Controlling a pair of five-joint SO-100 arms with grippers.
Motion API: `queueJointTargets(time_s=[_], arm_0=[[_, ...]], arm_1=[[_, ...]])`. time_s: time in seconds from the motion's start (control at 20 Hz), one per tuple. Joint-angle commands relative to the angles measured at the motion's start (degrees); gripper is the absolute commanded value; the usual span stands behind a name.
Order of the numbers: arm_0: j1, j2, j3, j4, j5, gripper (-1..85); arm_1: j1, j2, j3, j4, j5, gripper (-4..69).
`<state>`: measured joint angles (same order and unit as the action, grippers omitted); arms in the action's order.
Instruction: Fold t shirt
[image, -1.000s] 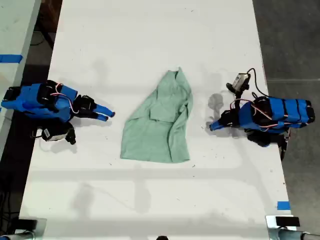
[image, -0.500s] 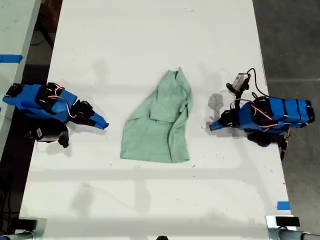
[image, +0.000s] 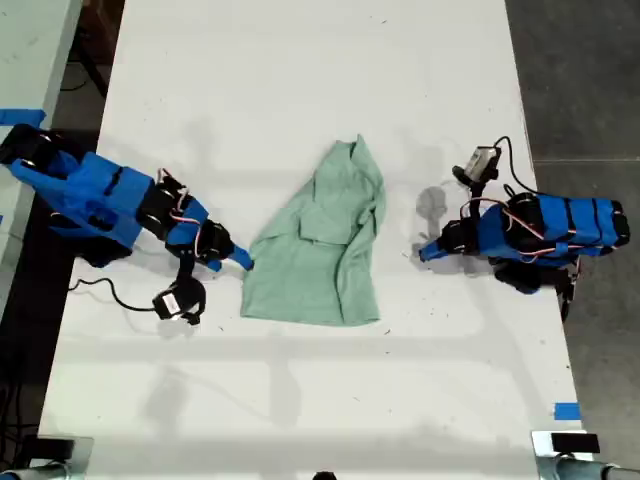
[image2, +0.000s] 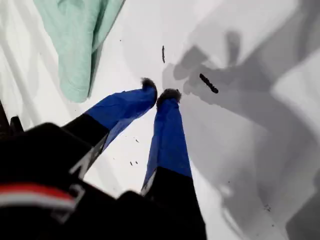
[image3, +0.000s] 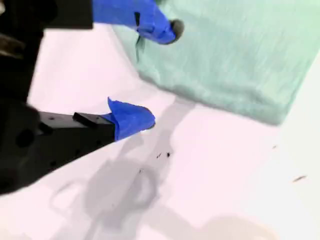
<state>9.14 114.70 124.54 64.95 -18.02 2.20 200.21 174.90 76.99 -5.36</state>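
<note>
- The t shirt (image: 320, 245) lies rumpled mid-counter, narrow end toward the exterior view's top and wide hem toward the bottom. One side is folded in over itself, so there's a raised ridge running down the exterior view's right half.
- My second gripper (image: 238, 258) is the one on the exterior view's left, going by the wrist shot: jaws spread wide apart, one blue fingertip (image3: 170, 27) over the cloth's edge, the other above bare counter just off it. Nothing between them, and I can't tell if the upper tip touches the fabric.
- In the exterior view that gripper sits right at the shirt's left edge.
- My first gripper (image2: 160, 95) is on the exterior view's right, also at (image: 428, 250). Jaws nearly together with a thin sliver of gap at the tips, holding nothing, well apart from the shirt's nearest edge with plain counter between.
- The counter (image: 300, 80) is white and has loads of open room above and below the shirt in the exterior view. The exterior view's right edge of the counter is close behind the first arm.
- The second arm's wrist camera and its cable hang over the counter beside the arm, near the shirt's hem.
</note>
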Motion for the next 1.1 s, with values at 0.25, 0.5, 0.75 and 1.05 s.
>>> queueJointTargets(time_s=[0.25,0.5,0.75,1.05], arm_0=[[-2.29,-14.94,-8.88,-6.94,0.09,22.2],[-4.92,-23.12,-14.06,-6.94,1.23,-0.2],[-5.36,-21.27,-22.68,4.92,-0.44,-0.3],[-4.39,-36.04,-64.25,22.94,6.24,-0.3]], arm_1=[[-0.53,0.62,2.72,0.18,-0.09,3.4],[-0.53,0.62,2.72,0.18,-0.18,3.4],[-0.53,0.62,2.72,0.18,-0.18,3.4],[-0.53,0.62,2.72,0.18,-0.09,3.4]])
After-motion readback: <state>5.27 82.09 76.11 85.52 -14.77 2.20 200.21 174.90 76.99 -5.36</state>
